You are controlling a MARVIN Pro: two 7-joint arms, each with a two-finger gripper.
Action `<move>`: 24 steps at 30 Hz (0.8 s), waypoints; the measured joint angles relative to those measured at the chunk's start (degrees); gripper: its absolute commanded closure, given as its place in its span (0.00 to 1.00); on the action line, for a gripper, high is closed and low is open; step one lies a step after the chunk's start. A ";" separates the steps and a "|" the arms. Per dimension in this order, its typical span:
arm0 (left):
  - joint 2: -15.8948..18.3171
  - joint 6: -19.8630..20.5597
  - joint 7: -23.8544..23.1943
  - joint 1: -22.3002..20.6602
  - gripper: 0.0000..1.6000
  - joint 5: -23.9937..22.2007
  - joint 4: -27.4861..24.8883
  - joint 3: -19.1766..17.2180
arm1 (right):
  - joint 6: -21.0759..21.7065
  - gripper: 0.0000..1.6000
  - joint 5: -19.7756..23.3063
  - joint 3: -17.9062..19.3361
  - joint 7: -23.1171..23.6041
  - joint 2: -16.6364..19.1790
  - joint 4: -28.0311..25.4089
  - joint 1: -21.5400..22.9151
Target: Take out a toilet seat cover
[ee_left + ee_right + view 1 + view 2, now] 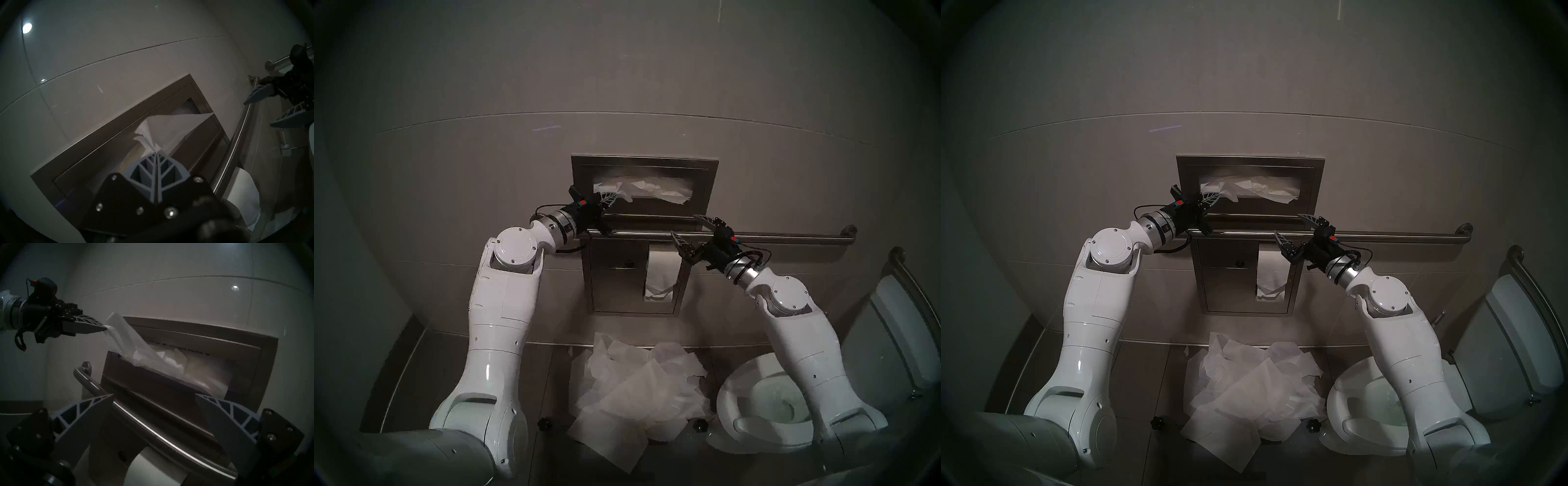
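Observation:
A thin white toilet seat cover [641, 190] sticks out of the slot of a steel wall dispenser [644, 163]. My left gripper [614, 198] is shut on the cover's left end, just in front of the slot. In the left wrist view the closed fingertips [156, 153] pinch the bunched paper [169, 125]. In the right wrist view the left gripper [104, 327] holds the cover [129, 341] stretched out from the dispenser. My right gripper [683, 225] is open and empty, at the grab bar [789, 237] below the dispenser's right side.
A toilet paper roll [663, 271] hangs in a steel panel below the bar. A big heap of white paper sheets [633, 390] lies on the floor. A white toilet [755, 407] stands at the right, under my right arm.

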 measured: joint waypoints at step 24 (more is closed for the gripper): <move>-0.07 -0.05 0.01 0.01 1.00 0.05 -0.05 -0.05 | -11.93 0.00 -13.64 -4.88 -4.53 -4.78 11.75 9.36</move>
